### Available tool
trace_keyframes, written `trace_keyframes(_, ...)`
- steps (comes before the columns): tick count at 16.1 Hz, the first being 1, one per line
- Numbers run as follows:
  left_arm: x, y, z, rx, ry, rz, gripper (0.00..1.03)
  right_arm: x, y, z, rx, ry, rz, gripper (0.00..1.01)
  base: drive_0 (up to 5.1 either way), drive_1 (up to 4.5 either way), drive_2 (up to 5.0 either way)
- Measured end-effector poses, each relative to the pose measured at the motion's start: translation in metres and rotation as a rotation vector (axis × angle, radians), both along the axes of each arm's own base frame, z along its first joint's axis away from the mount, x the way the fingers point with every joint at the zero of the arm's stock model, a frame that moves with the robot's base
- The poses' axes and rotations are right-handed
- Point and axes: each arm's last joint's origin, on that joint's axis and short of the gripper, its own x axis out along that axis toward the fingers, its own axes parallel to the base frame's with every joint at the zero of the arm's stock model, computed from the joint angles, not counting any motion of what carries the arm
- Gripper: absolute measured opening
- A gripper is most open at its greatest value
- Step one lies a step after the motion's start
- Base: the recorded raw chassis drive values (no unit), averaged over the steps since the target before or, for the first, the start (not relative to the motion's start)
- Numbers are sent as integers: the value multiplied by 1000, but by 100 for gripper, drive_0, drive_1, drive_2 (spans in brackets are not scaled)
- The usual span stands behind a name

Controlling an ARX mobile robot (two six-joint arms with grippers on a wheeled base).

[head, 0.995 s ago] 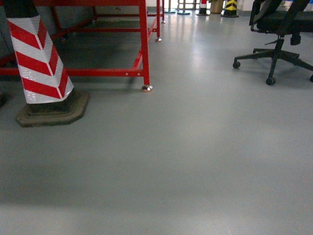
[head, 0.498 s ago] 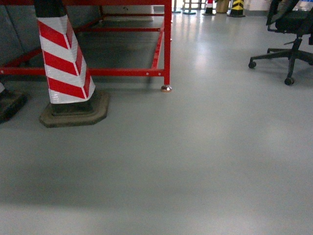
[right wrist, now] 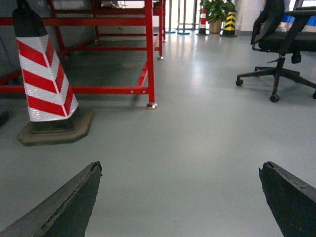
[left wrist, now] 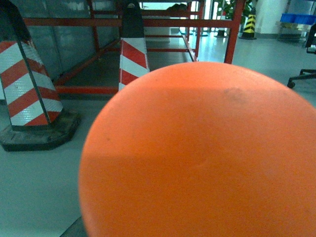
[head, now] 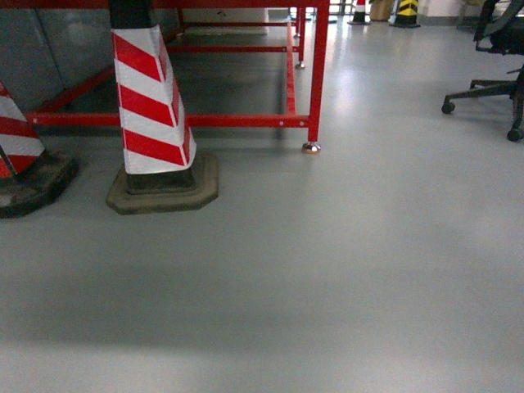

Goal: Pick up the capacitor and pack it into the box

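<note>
Head view: grey floor [head: 327,270] fills the near and middle ground. A red-and-white striped cone [head: 151,115] stands on a dark octagonal base at left, just in front of a red steel frame [head: 315,74]. A second striped cone [head: 16,139] is cut off at the far left edge. The wheeled foot of a black office chair [head: 491,94] shows at far right. No arm or gripper appears in this view.

Left wrist view: a smooth orange rounded surface [left wrist: 197,158] fills most of the frame, very close to the lens. What it is cannot be told. The left gripper is closed on it. Behind it, two striped cones and the red frame.

Right wrist view: the right gripper [right wrist: 180,202] is spread wide, with two dark fingertips [right wrist: 69,202] at the lower corners and nothing between them but bare floor. A potted plant [right wrist: 215,12] stands far back.

The box is not visible in any view.
</note>
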Motion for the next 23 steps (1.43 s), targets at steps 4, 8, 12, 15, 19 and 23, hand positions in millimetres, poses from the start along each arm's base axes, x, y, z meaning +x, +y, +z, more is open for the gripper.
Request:
trace_keyframes(4, 0, 0, 0, 0, 3, 2, 44, 0, 0, 0, 0, 0, 1, 98, -499, 237, 237)
trace_keyframes(8, 0, 0, 0, 0, 2, 0, 44, 0, 0, 0, 0, 3, 1, 98, -491, 246, 246)
trace_keyframes(12, 0, 0, 0, 0, 3, 1, 44, 0, 0, 0, 0, 5, 0, 98, -483, 253, 253)
trace_keyframes(15, 0, 0, 0, 0, 3, 5, 44, 0, 0, 0, 0, -2, 3, 98, -288, 145, 145)
trace_keyframes(19, 0, 0, 0, 0, 3, 3, 44, 0, 0, 0, 0, 1, 3, 98, 0, 0, 0)
trace_keyframes(23, 0, 0, 0, 0, -2, 3, 44, 0, 0, 0, 0, -1, 2, 98, 1, 204, -202)
